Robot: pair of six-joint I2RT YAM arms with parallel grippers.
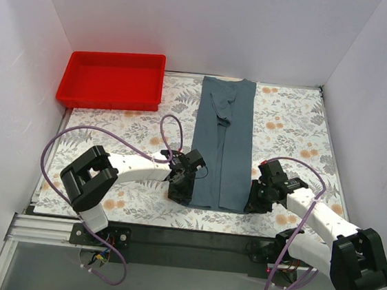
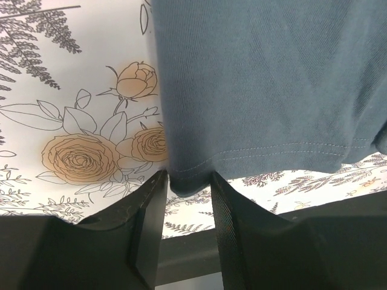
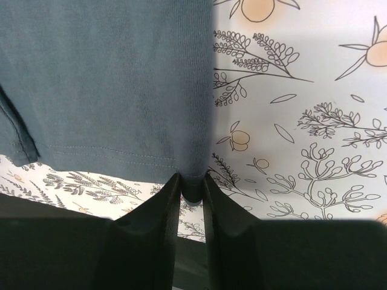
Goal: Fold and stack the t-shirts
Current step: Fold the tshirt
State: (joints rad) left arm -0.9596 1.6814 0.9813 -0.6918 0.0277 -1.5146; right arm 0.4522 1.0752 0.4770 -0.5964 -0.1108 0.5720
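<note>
One slate blue-grey t-shirt (image 1: 221,141) lies on the floral table, folded lengthwise into a long narrow strip with its hem toward me. My left gripper (image 1: 180,189) is at the hem's near left corner. In the left wrist view, the jaws (image 2: 188,181) are closing around that corner of the shirt (image 2: 272,78). My right gripper (image 1: 255,200) is at the near right corner. In the right wrist view, it (image 3: 191,184) is still closing around a fold of the shirt's (image 3: 109,78) edge.
An empty red tray (image 1: 110,81) stands at the back left. White walls enclose the table on three sides. The black front rail (image 1: 190,238) runs just in front of both grippers. The floral cloth (image 1: 292,128) shows on either side of the shirt.
</note>
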